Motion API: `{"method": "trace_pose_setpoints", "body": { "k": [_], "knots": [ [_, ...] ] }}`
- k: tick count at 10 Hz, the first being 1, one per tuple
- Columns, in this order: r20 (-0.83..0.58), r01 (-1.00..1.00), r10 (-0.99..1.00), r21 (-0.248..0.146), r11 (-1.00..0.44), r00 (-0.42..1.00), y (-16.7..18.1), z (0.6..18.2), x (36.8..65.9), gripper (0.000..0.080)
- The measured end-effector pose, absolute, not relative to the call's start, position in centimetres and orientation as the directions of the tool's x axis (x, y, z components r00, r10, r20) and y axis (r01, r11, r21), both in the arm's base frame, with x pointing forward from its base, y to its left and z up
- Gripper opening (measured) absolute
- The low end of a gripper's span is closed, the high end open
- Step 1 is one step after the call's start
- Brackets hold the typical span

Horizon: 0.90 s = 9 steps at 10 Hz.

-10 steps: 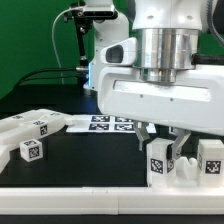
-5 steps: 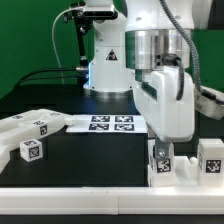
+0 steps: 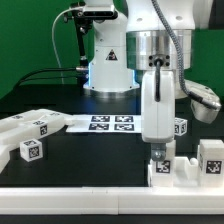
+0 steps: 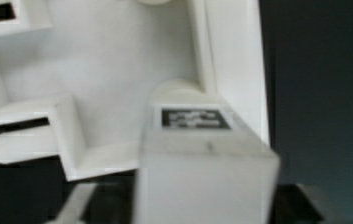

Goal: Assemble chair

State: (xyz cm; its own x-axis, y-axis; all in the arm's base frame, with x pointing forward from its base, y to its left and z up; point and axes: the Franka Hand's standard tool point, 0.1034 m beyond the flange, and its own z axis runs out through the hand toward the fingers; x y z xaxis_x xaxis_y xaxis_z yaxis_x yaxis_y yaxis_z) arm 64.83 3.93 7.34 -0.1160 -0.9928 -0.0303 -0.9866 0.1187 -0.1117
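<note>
My gripper (image 3: 158, 151) points straight down near the front at the exterior view's right. It is partly open around an upright white tagged bar (image 3: 160, 165) of the chair, which stands in a white stepped chair part (image 3: 187, 174). In the wrist view the bar (image 4: 205, 170) fills the gap between the dark fingers, its tag facing the camera, with a large white chair panel (image 4: 84, 110) behind it. Another tagged block (image 3: 210, 157) stands beside it. Loose tagged chair pieces (image 3: 28, 126) and a small tagged cube (image 3: 31, 150) lie at the exterior view's left.
The marker board (image 3: 110, 123) lies flat mid-table behind the gripper. A further tagged white piece (image 3: 180, 127) sits behind the gripper. The robot base (image 3: 105, 62) stands at the back. A white rim (image 3: 90, 205) runs along the table's front edge.
The hand has turned about its vertical axis, from broadside to edge-on, while staying over the same spot. The bar under it sits at about the same height in the stepped part.
</note>
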Motion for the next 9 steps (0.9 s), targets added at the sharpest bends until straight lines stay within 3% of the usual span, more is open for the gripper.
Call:
{"method": "trace_pose_setpoints", "body": {
  "k": [2, 3, 4, 7, 9],
  "knots": [
    [0.006, -0.974, -0.982, -0.132, -0.186, 0.187, 4.2, 8.0, 65.2, 0.0604],
    [0.043, -0.912, -0.924, -0.149, -0.383, 0.381, 4.1, 8.4, 65.4, 0.0604],
    [0.052, -0.873, -0.885, -0.142, -0.466, 0.464, 4.2, 8.6, 65.3, 0.0642],
    [0.08, -0.766, -0.776, -0.125, -0.63, 0.625, 4.1, 8.3, 65.3, 0.0649],
    [0.144, -0.494, -0.496, -0.047, -0.868, 0.857, 5.2, 7.9, 65.2, 0.0649]
  ]
}}
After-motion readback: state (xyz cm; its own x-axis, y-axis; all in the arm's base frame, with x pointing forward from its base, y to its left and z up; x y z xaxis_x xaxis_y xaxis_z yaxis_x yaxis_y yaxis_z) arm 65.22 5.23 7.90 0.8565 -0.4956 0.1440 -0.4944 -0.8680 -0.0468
